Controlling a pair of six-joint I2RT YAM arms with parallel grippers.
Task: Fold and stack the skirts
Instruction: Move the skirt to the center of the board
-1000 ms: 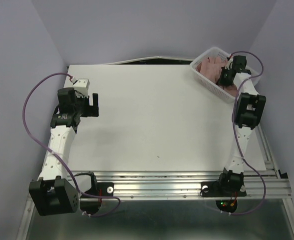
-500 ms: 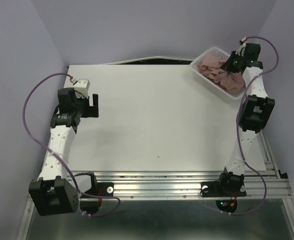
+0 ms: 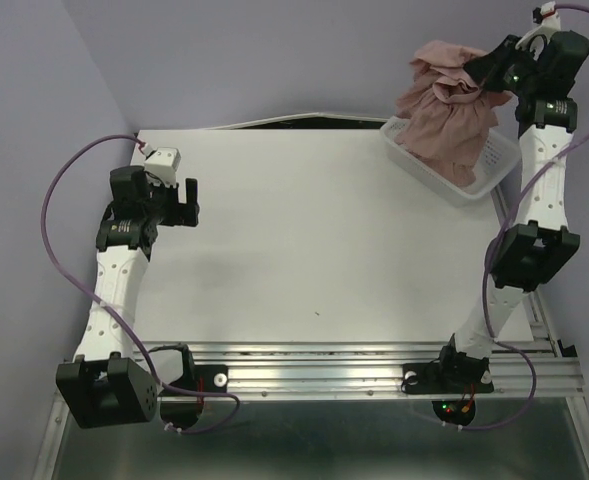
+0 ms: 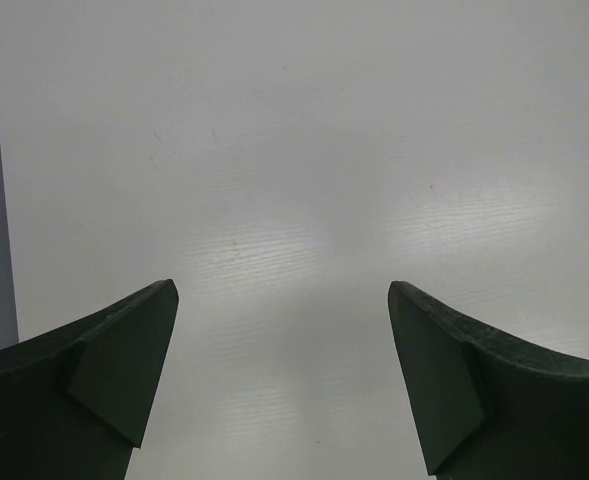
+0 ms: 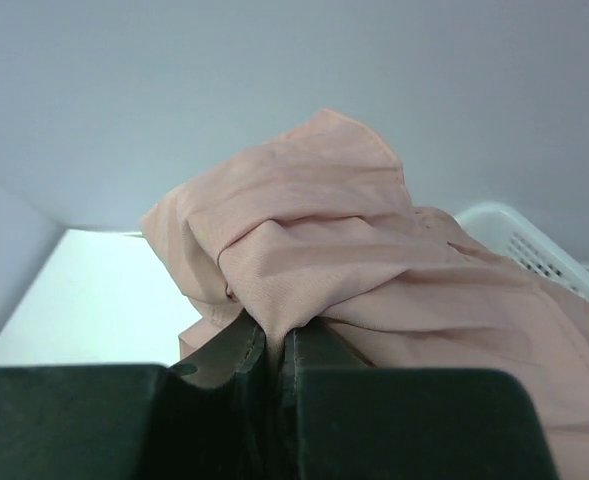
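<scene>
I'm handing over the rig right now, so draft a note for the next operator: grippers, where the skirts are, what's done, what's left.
Right gripper: jaws shut on a pink skirt, held high, hanging over the white basket.
Left gripper: open, empty, above the table.
Done: one skirt picked up.
Left: lay it on the table, fold it, start the stack; nothing folded yet. Whether more skirts lie in the basket is hidden.

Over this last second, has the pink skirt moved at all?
Yes. The skirt has gone up, lifted out of the white basket and now hanging above it from the shut right pincer.
</scene>
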